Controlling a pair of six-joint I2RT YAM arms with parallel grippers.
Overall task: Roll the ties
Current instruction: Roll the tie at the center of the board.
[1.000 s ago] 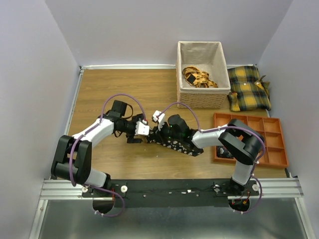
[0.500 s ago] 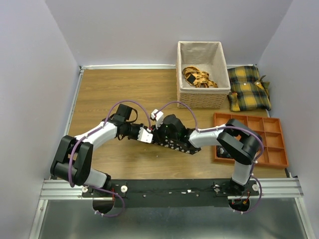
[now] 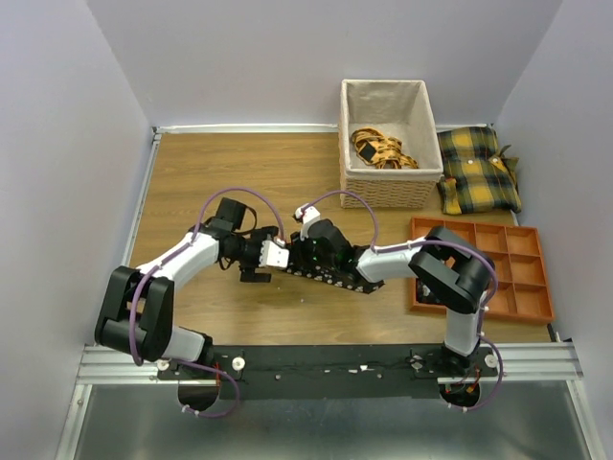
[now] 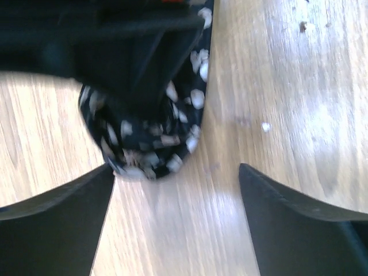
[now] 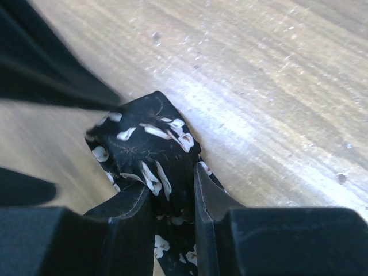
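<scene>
the left end effector, still open, stands beside the rolled tie on the table — right end effector clenched on it — likely resetting for another turn.

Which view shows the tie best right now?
Right wrist: sharp and close, the tie pinched in the right end effector. Left wrist shows its rolled end, blurred; top external only a dark strip partly under the arms.
</scene>
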